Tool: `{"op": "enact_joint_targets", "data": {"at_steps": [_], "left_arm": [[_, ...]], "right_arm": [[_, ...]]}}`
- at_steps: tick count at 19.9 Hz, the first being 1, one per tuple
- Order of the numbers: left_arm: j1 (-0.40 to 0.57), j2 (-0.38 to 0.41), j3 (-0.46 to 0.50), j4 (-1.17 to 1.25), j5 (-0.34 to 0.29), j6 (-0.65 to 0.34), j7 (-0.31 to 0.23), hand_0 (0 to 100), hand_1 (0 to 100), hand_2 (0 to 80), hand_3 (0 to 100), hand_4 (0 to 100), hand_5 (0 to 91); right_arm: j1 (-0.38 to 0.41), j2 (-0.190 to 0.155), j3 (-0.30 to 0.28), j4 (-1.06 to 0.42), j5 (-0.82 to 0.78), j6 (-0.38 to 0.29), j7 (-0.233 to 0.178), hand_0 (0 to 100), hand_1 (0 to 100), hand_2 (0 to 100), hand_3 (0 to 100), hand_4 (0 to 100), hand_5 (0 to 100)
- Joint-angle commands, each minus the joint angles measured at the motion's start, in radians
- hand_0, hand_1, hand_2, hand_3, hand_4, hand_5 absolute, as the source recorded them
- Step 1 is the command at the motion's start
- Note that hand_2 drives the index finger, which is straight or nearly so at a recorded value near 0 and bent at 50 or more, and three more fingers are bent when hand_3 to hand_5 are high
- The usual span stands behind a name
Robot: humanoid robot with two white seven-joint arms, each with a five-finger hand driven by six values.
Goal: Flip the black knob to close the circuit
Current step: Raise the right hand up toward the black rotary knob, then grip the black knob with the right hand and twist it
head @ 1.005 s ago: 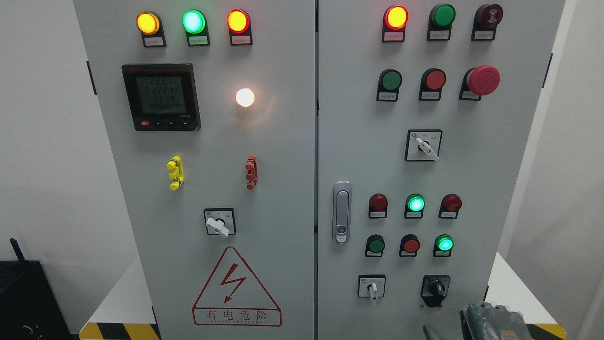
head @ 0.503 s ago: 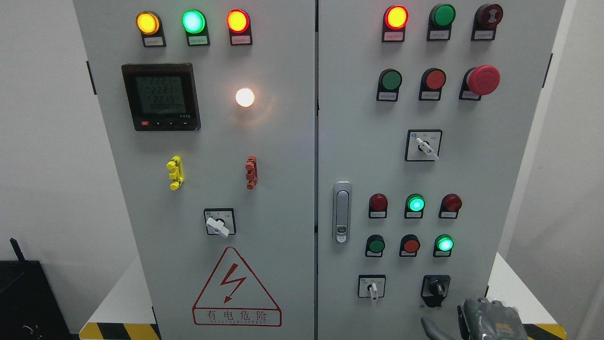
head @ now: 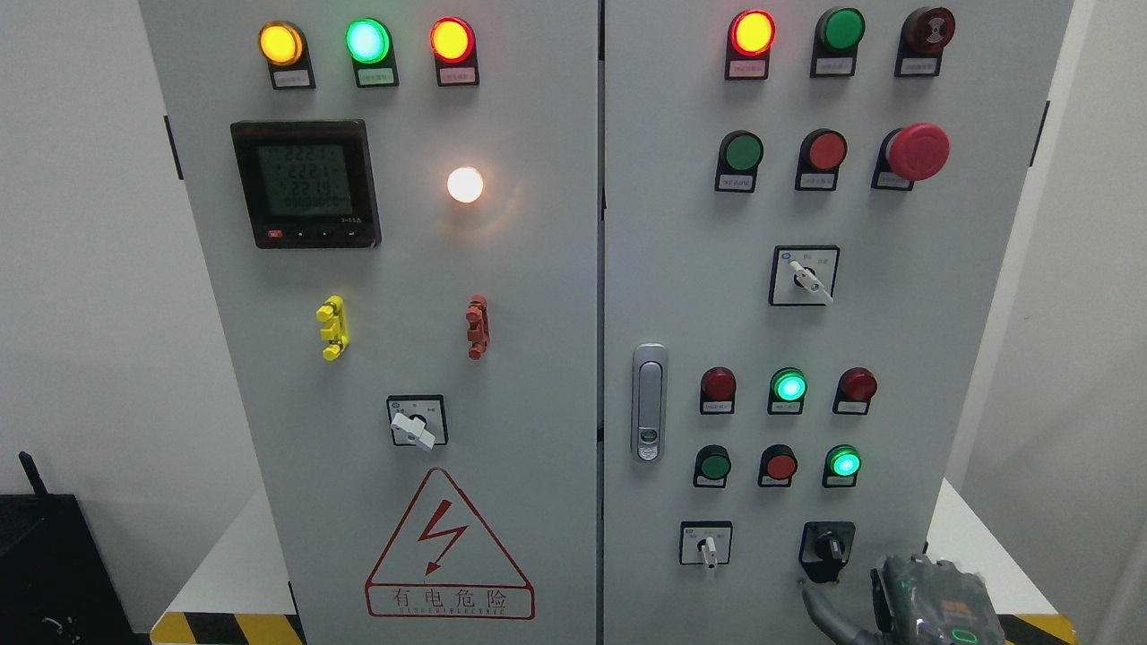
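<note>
right hand (head: 914, 600) has climbed from the bottom edge over the last second: first only its top showed, now the wrist block and one dark finger (head: 820, 605) are in frame, and that fingertip sits just below the black knob (head: 828, 546). not touching it yet, as far as i can see. can't tell if the hand is open or curled, most of it is cut off by the frame edge. nothing in it that i can see.

black knob is at the lower right of the right cabinet door (head: 896, 313), right of the small white switch (head: 708, 548), under the lit green lamp (head: 843, 463). its pointer looks close to vertical, same as a second ago, so not flipped.

lamps and meter (head: 305, 184) look unchanged too. left hand out of view.

read: approach phase, nearly at contact. next needs a short rise, then fingers on the knob's grip bar and a twist. risk is the finger slipping off the small bar.
</note>
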Motion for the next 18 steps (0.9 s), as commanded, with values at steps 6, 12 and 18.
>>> {"op": "enact_joint_targets", "data": {"at_steps": [6,12,18], "left_arm": [[0.0,0.001,0.011,0.0,0.008,0.0,0.0,0,0,0.0,5,3,0.0],[0.0,0.0,0.011,0.0,0.008,0.0,0.0,0,0,0.0,5,3,0.0],[0.0,0.001,0.011,0.0,0.008,0.0,0.0,0,0,0.0,5,3,0.0]], "right_arm": [[-0.035,-0.01,0.002,0.046,0.001,0.022,-0.001,0,0,90,100,83,85],[-0.035,-0.01,0.01,0.05,0.002,0.041,-0.012,0,0,90,100,83,85],[-0.033,-0.01,0.01,0.061,0.005,0.052,-0.021,0,0,90,100,83,86]]}}
